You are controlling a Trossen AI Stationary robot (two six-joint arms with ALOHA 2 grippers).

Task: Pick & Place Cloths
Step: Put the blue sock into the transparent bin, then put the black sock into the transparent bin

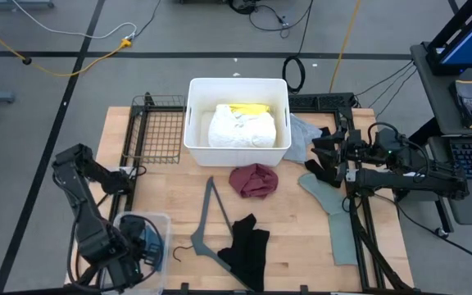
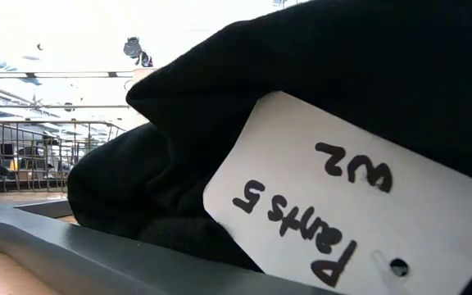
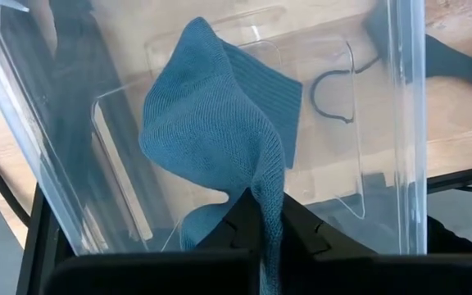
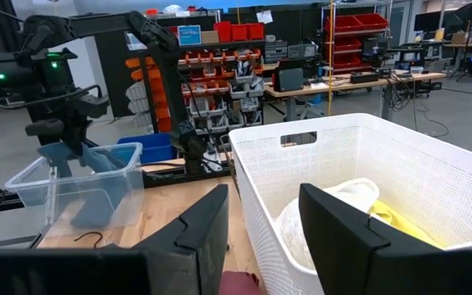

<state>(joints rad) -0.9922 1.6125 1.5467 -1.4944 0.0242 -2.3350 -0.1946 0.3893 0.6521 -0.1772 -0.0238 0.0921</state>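
Note:
My left gripper stands over a clear plastic bin at the table's near left corner, shut on the teal-blue cloth. My right gripper is open and hovers empty at the table's right, beside the white basket. The white cloth and the yellow cloth lie in the basket. On the table lie the maroon cloth, the black cloth, the sage-green cloth and the pale grey cloth. My left gripper pinches a narrow gathered part of the teal-blue cloth between its two fingers, from above, pointing down into the clear bin. The cloth hangs below the fingers and widens downward; its lower end reaches the bin's floor.
A thin grey clothes hanger lies between the clear bin and the black cloth. A wire rack stands left of the basket. The black cloth with its white paper tag fills the low view. Bare wood shows right of the black cloth.

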